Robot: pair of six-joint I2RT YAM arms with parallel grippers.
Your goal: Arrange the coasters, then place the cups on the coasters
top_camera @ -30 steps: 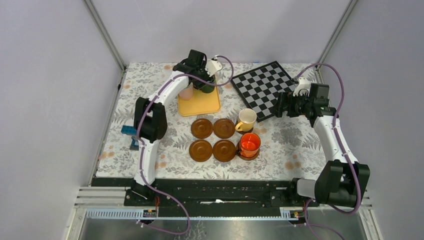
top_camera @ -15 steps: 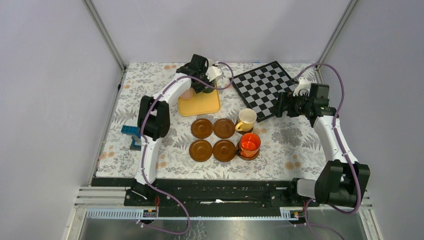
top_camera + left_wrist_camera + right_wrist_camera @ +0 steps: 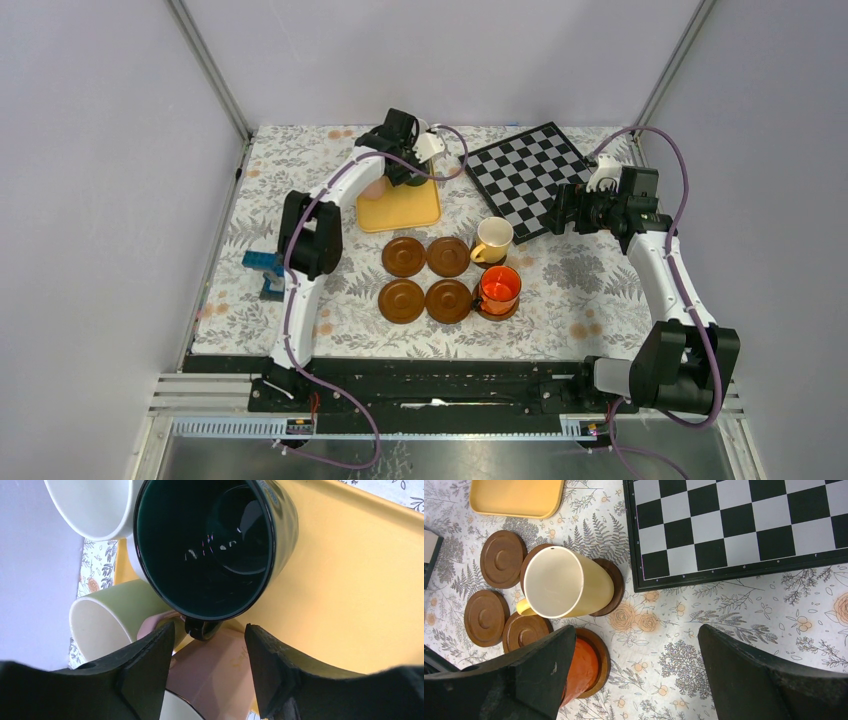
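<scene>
Four bare brown coasters [image 3: 404, 256] form a square mid-table. Beside them, two more coasters carry the yellow cup [image 3: 492, 240] and the orange cup [image 3: 498, 290]. In the right wrist view the yellow cup [image 3: 559, 582] and the orange cup [image 3: 581, 667] appear again. My left gripper [image 3: 207, 640] hovers open over the cups at the back of the yellow tray [image 3: 400, 208]. The dark green cup [image 3: 215, 545] has its handle just ahead of the gap between the fingertips, untouched. Around it sit a white cup [image 3: 95, 505], a pale green cup [image 3: 110, 620] and a pink cup [image 3: 220, 670]. My right gripper [image 3: 636, 640] hangs open and empty.
A checkerboard [image 3: 525, 175] lies at the back right, next to the right gripper [image 3: 565, 215]. A blue object [image 3: 262, 268] sits by the table's left edge. Grey walls and metal posts close in the floral table on three sides.
The left wrist has turned and shifted a little to the right and lower over the tray's cups. The right arm and the cups on coasters have not moved.
</scene>
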